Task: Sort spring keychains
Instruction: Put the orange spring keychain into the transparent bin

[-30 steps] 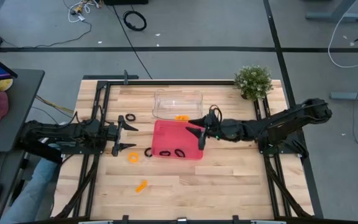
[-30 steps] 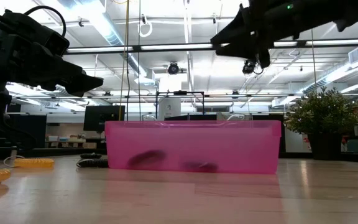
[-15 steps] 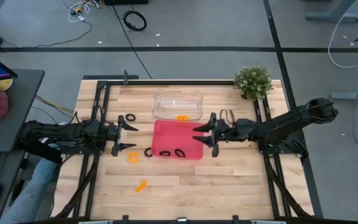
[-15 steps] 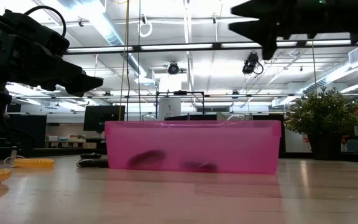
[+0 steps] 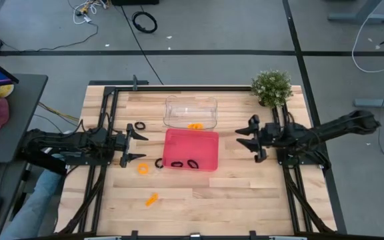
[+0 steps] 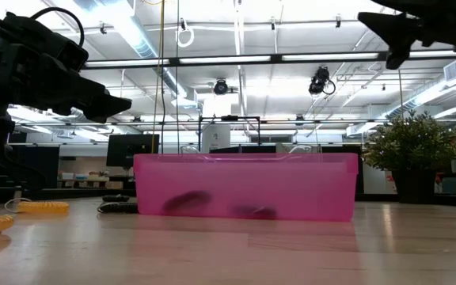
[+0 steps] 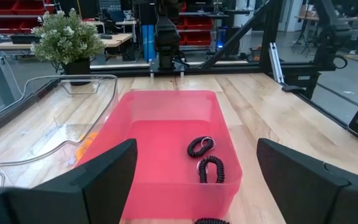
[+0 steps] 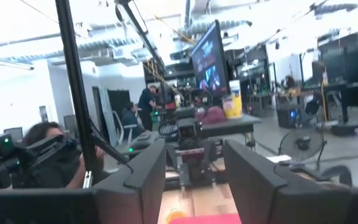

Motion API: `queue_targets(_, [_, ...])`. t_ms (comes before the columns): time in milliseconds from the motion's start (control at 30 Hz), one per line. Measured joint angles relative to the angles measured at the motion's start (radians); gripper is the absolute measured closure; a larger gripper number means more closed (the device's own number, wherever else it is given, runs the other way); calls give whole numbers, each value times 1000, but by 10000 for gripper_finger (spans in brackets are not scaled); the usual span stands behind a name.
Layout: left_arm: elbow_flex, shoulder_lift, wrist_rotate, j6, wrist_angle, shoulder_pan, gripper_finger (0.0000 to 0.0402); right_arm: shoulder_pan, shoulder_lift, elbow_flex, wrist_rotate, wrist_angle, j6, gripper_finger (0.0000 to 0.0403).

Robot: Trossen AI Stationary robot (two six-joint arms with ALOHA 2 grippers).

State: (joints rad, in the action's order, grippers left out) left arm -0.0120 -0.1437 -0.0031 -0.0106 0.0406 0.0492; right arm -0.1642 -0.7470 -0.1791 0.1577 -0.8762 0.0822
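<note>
The right gripper (image 5: 253, 139) has pulled back from over the shallow pink plastic tray (image 5: 209, 138) toward its own side of the wooden bench (image 5: 245, 193); a second ago it hung above the tray's right part, and now it stands clear of the tray's edge, raised, as the low view shows it high near the picture's top. Its fingers (image 8: 151, 177) stand partly apart with nothing between them, so whatever it carried is no longer with it. Two small black coiled spring keychains (image 7: 201, 147) lie inside the pink tray, toward its near wall, and that reads as one drop just completed. One orange coiled keychain (image 5: 195, 125) rests in the clear plastic tray (image 5: 179, 103) behind the pink one. Left to sort, as things lie: a black keychain (image 5: 139, 126) on the bench to the left of the clear tray, another black one (image 5: 159, 163) just beside the pink tray's left corner, an orange ring (image 5: 143, 169) close to it, and an orange one (image 5: 151, 199) farther toward the front edge. The left gripper (image 5: 133, 146) waits at the left, fingers (image 7: 107, 171) wide apart and empty, pointing at the pink tray. All the loose pieces lie on its side, so the next pick likely falls to it.
</note>
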Motion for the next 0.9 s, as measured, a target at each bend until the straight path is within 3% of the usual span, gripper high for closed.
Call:
queue_targets(300, [0, 0, 0, 0, 0, 0, 65, 16, 169, 36, -20, 63, -100, 237])
queue_targets(633, [0, 0, 0, 0, 0, 0, 65, 45, 414, 38, -54, 323, -105, 237])
queue_targets(900, [0, 0, -2, 22, 0, 0, 65, 45, 494, 38, -72, 409, -82, 237])
